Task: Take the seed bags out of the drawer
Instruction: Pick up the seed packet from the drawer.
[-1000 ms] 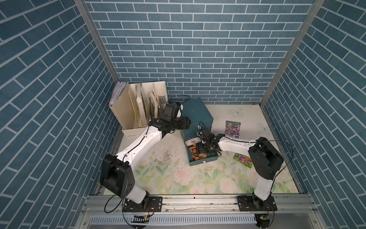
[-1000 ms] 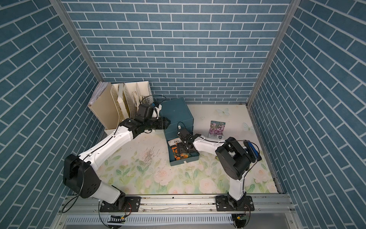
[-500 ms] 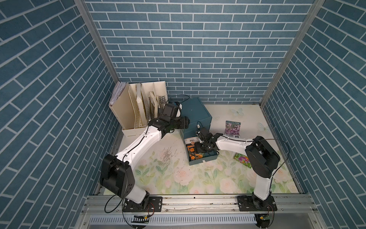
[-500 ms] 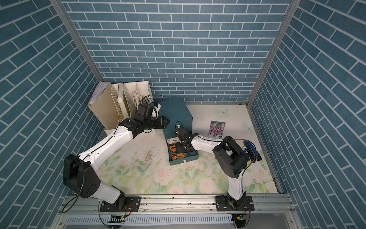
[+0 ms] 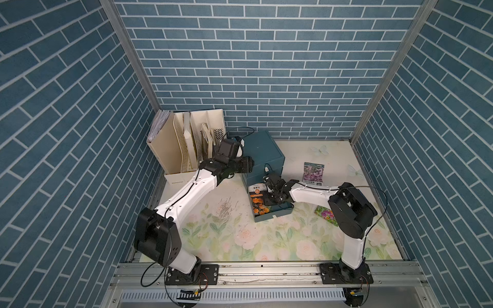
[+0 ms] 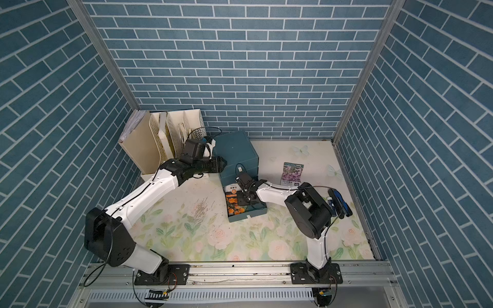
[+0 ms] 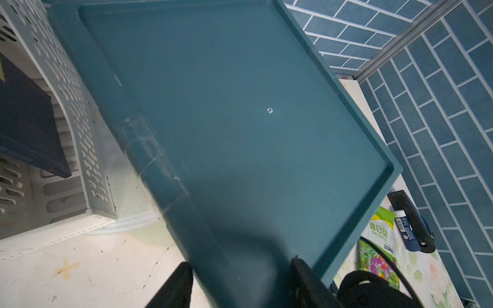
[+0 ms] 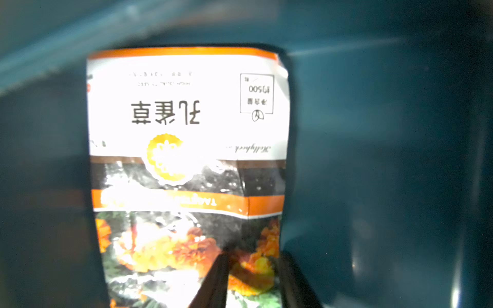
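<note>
Two lie out on the mat (image 5: 213, 240): the purple seed bag (image 5: 313, 173) beside the cabinet (image 5: 262, 149), the green seed bag (image 7: 378, 234) near the pens (image 7: 410, 224). The orange seed bag (image 5: 257, 202) lies in the open drawer (image 5: 269, 217), where the right gripper (image 8: 253, 261), part open, straddles its edge with bare drawer floor close beside. Only the left wrist view shows the left gripper (image 7: 240, 264) part open at the cabinet's rim.
</note>
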